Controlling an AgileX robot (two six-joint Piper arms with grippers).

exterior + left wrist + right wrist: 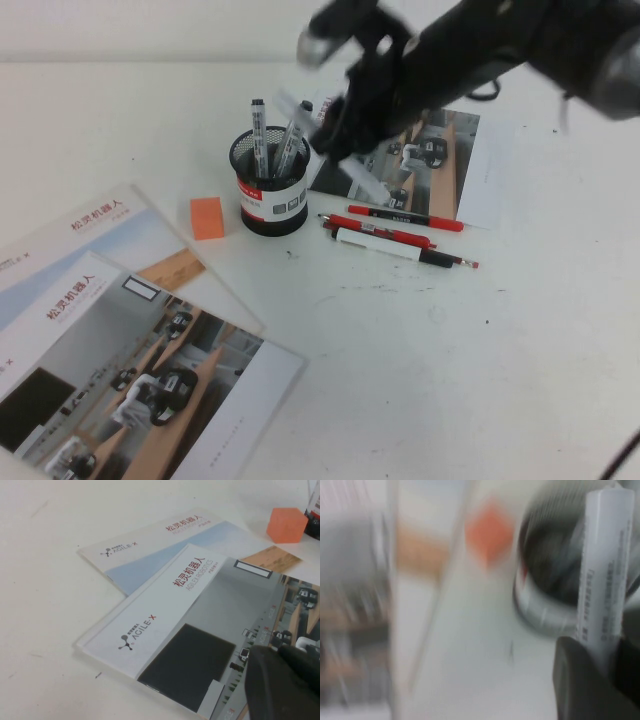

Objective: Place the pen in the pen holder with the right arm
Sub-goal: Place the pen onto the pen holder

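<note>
While beside holder (273, 195), right gripper (345, 135) gripping pen (602, 570).

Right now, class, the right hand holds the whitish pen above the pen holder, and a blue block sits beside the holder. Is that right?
One slip: the block is orange, as the high view shows. The right hand does hold the pen by the pen holder.
</note>
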